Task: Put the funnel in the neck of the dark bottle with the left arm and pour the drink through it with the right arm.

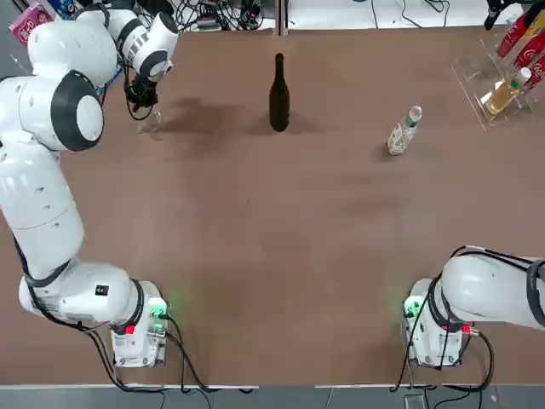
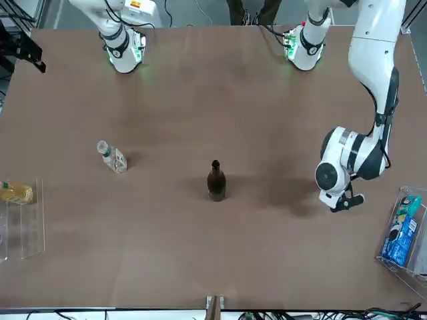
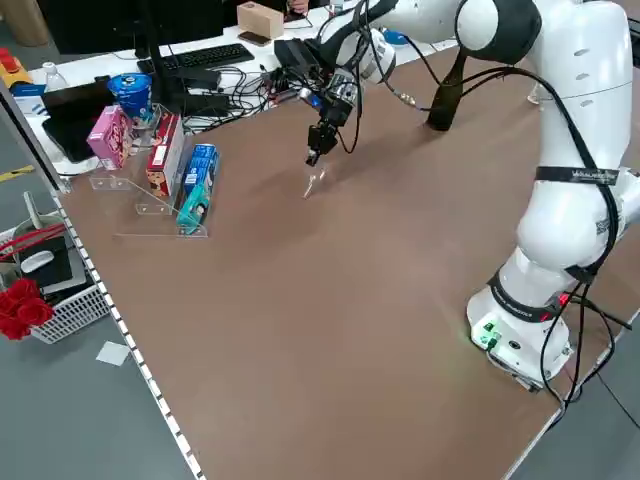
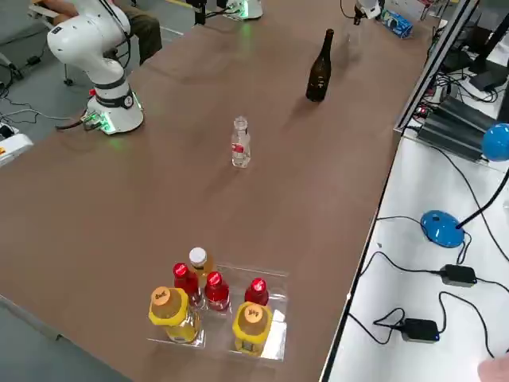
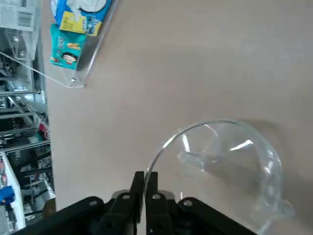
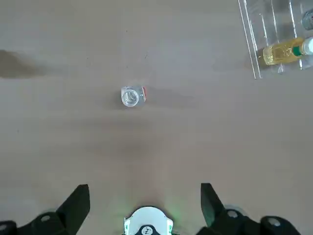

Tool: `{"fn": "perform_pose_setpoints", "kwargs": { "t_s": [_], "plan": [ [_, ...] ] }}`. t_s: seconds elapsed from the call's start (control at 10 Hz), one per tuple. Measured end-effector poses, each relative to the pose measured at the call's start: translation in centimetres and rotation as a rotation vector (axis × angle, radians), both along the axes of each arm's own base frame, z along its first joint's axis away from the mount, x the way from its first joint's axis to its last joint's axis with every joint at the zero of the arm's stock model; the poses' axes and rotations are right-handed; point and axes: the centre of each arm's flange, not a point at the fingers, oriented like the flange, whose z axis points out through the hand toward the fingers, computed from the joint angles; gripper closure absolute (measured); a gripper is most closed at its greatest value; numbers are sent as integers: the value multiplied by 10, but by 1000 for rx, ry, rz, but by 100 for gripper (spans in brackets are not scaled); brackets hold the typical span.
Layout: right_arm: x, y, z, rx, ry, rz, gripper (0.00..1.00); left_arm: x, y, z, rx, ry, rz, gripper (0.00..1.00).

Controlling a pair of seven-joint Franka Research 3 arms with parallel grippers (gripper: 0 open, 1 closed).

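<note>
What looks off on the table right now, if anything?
Nothing spilled, toppled or damaged that I can see. The dark bottle and small clear bottle stand upright. Left pincer, at the table's left far side, grips the funnel by its rim, which looks deliberate. Right pincer is open over the table's right side.

A robotics lab: two robot arms, cables, monitor.

- My left fingers were black, and my right fingers were black also.
- The funnel was clear and colourless.
- The tall bottle was very dark, almost black.
- The small bottle was clear, with some red on its label.
- The table was brown.
</note>
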Motion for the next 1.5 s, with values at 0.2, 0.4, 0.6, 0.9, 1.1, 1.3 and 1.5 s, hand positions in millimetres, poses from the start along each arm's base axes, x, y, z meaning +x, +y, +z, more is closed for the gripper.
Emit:
{"fn": "perform_pose_setpoints", "kwargs": {
  "t_s": [0.2, 0.4, 0.6, 0.9, 1.1, 1.3, 1.5],
  "plan": [
    [0, -2, 0, 0, 0, -4, 0, 4, -5, 7, -17, 31, -57, 95],
    [0, -3, 0, 0, -1, -6, 0, 13, -11, 46, -73, 55, -136, 95],
    [0, -3, 0, 0, 0, -6, 0, 17, -21, 106, -227, 28, -138, 95],
    [0, -4, -2, 1, 5, -8, 0, 13, -39, 148, -405, -7, -109, 95],
    [-1, -7, -7, 2, 21, -15, 0, 4, -77, 190, -521, -62, -122, 95],
    [-1, -14, -12, 4, 33, -26, 0, -17, -112, 263, -666, -134, -132, 95],
    [-1, -20, -15, 10, 39, -7, 0, -45, -130, 348, -814, -166, -144, 95]
  ]
}}
